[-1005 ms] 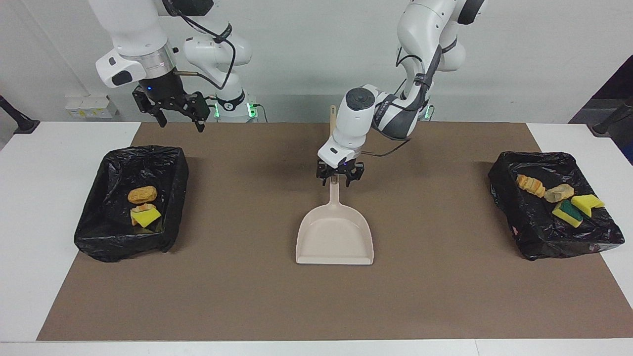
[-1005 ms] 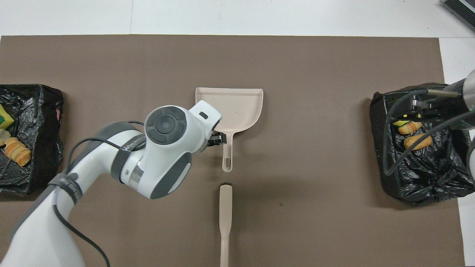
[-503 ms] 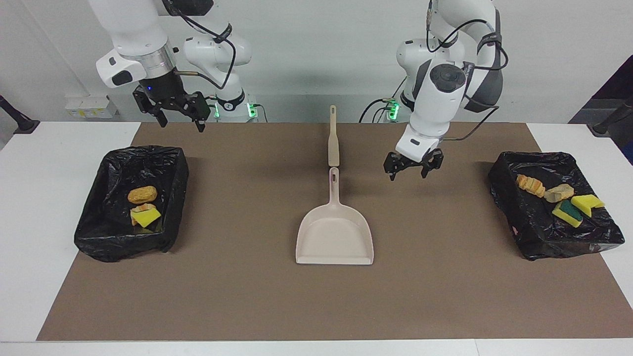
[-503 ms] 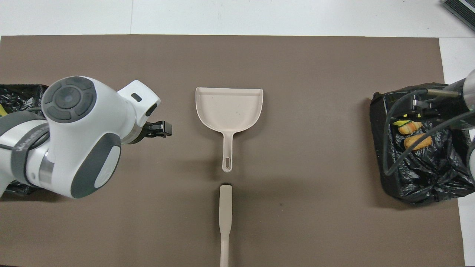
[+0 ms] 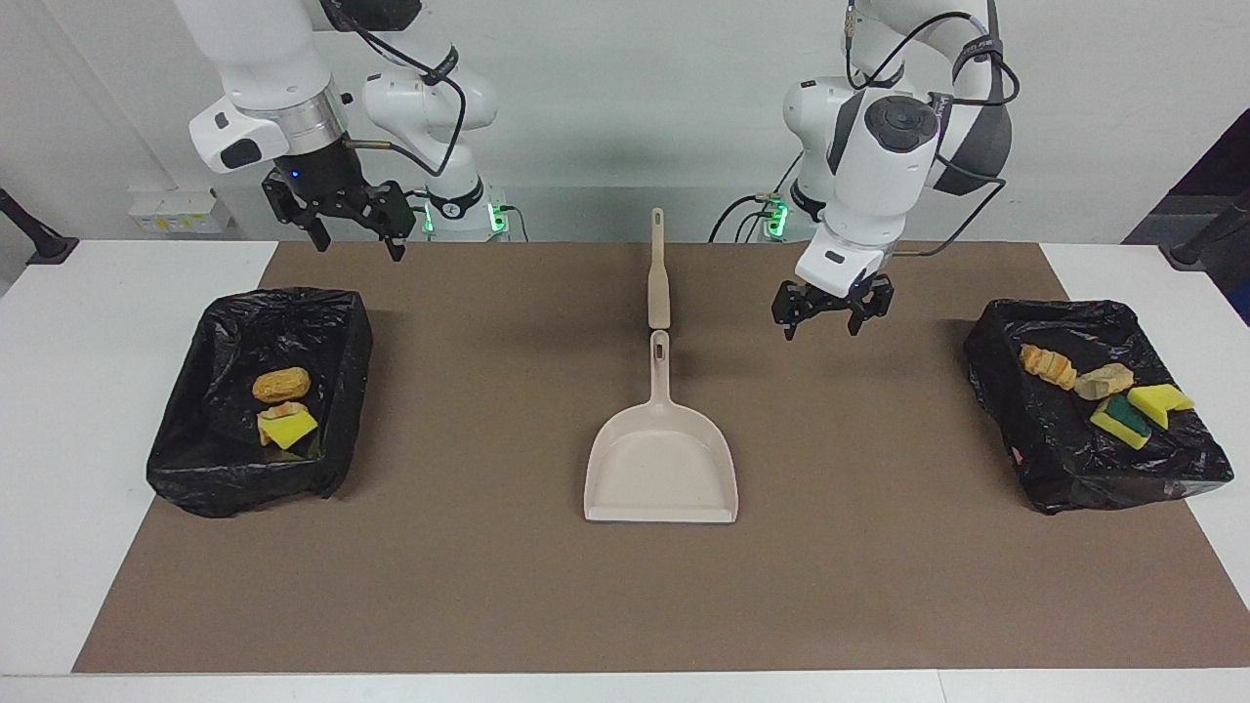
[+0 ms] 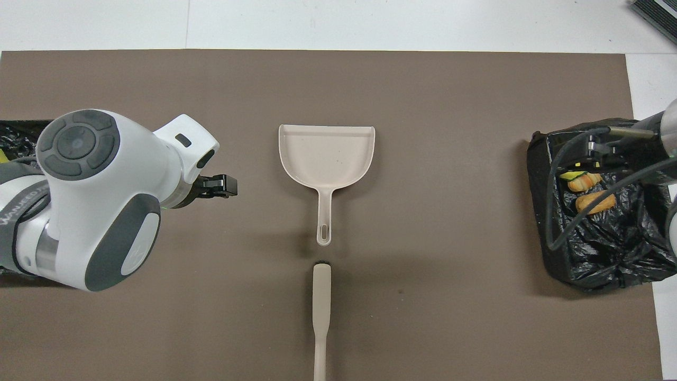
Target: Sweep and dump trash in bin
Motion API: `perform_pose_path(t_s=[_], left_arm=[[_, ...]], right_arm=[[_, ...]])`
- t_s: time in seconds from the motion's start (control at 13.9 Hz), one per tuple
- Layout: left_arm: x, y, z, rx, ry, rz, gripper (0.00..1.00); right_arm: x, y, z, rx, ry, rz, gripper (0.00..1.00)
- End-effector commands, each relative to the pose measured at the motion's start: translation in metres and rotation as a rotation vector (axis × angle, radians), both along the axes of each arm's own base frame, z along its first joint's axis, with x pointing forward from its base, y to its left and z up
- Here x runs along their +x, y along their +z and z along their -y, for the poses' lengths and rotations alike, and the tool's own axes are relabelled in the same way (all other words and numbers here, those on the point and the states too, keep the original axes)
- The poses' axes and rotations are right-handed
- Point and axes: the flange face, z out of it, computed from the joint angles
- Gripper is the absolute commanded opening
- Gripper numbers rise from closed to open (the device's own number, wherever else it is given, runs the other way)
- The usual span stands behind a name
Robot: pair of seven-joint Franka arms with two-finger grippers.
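1. Trash, seven small scraps: all are lying inside the two black-bag-lined bins. Three, a tan bread-like lump (image 5: 281, 384), a smaller crust piece and a yellow sponge wedge (image 5: 288, 428), are sitting in the bin (image 5: 195, 469) at the right arm's end of the worktop (image 5: 625, 596); four, two bread-like lumps (image 5: 1048, 365) and two yellow-and-green sponge pieces (image 5: 1158, 400), are sitting in the bin (image 5: 1035, 459) at the left arm's end. None is showing on the brown mat, so the dumping is judged done.
2. Beige plastic dustpan (image 5: 661, 467): lying flat and empty at mid-worktop, handle pointing toward the robots, apparently set down as finished with.
3. Beige long-handled brush (image 5: 658, 273): lying in line with the dustpan handle, nearer the robots, just apart from it.
4. Left end effector (image 5: 830, 310): hanging released and empty above bare mat, between the dustpan handle and the left arm's bin.
5. Right end effector (image 5: 354, 223): waiting released and empty high above the worktop, near its bin.
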Motion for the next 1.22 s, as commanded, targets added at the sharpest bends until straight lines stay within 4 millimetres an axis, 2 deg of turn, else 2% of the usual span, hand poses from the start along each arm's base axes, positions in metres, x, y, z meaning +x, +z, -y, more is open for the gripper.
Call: perform_pose_path(t_s=[0.0,0.07,0.14,0.36,0.5,0.57,0.65,0.93,1.15], left_arm=[[0.011,0.028,-0.028,0.007,0.021,0.015,1.00],[0.012,0.037,-0.039,0.016,-0.001,-0.006,1.00],[0.014,0.044,-0.059,0.026,-0.018,-0.035,1.00],[0.010,0.082,-0.128,0.026,-0.049,-0.022,1.00],[0.005,0.091,-0.172,0.022,-0.067,-0.051,1.00],[0.001,0.100,-0.189,0.019,-0.086,-0.051,1.00],[-0.001,0.107,-0.195,0.018,-0.095,-0.044,1.00],[-0.003,0.111,-0.184,0.016,-0.102,-0.033,1.00],[-0.002,0.126,-0.182,-0.002,-0.099,-0.005,1.00]], right_arm=[[0.002,0.004,0.002,0.019,0.010,0.013,1.00],[0.002,0.004,0.002,0.019,0.010,0.013,1.00],[0.002,0.004,0.003,0.019,0.008,0.013,1.00],[0.002,0.003,0.003,0.019,0.008,0.011,1.00],[0.002,0.003,0.005,0.019,0.005,0.011,1.00],[0.002,0.003,0.006,0.019,0.004,0.011,1.00],[0.002,0.003,0.006,0.019,0.003,0.011,1.00],[0.002,0.003,0.007,0.018,0.002,0.011,1.00],[0.002,0.004,0.006,0.018,0.003,0.013,1.00]])
